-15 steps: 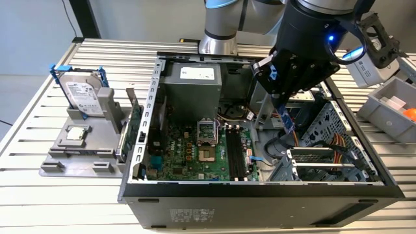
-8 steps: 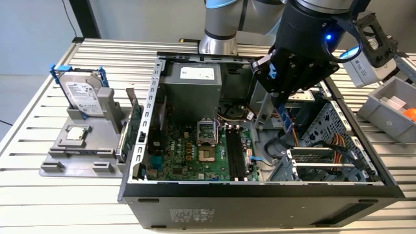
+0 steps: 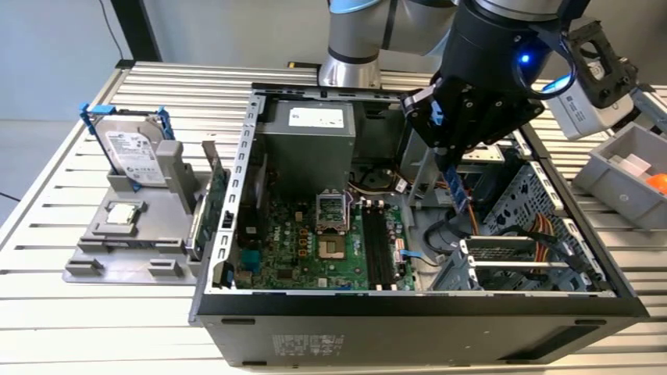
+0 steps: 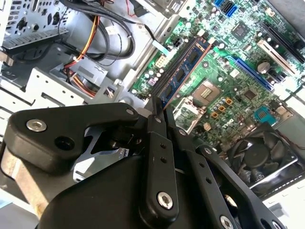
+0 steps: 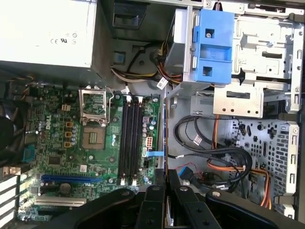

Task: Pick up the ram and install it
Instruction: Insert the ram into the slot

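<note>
The gripper is pinching the ram by one short end, fingers closed on its flat faces, and is hanging it edge-down inside the open case. In the exterior view the ram is pointing down over the board, toward the case's drive-bay side, near the empty memory slots and not yet seated.

The stick is looking light, thin and stiff, and probably fragile: its chips and contact edge would be best left untouched, so holding it by the bare end and flat faces seems sound. Held so far from its lower edge, it could likely twist if it is meeting the slot crooked.

The case is lying on a slatted metal table. A grey stand is sitting near the table's edge at the exterior view's left, carrying a hard drive.
</note>
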`<control>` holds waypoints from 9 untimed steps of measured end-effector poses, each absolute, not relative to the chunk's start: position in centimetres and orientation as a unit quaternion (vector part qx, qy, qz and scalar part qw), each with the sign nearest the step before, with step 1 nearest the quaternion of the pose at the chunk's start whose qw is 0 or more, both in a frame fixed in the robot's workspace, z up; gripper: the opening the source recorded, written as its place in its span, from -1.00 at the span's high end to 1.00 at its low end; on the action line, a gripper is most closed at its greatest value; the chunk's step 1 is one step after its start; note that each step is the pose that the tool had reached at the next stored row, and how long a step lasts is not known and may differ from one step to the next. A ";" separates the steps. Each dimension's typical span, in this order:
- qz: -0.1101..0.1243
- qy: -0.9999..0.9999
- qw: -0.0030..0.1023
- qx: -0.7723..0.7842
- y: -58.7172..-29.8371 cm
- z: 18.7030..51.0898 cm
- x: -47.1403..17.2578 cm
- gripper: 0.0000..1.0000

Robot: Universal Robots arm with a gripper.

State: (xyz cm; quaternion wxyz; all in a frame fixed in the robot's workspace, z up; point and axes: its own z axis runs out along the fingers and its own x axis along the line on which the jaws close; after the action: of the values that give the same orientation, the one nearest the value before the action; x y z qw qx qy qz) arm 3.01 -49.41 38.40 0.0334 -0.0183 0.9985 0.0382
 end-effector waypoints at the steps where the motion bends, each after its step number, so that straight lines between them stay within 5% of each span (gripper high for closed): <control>1: 0.038 0.999 0.033 -0.017 -49.4 38.4 3.0 1.00; 9: 0.038 0.999 0.033 -0.015 -49.4 38.3 3.0 1.00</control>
State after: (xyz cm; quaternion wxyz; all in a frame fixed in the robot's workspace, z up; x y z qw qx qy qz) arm 3.01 -49.40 38.34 0.0334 -0.0153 0.9986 0.0377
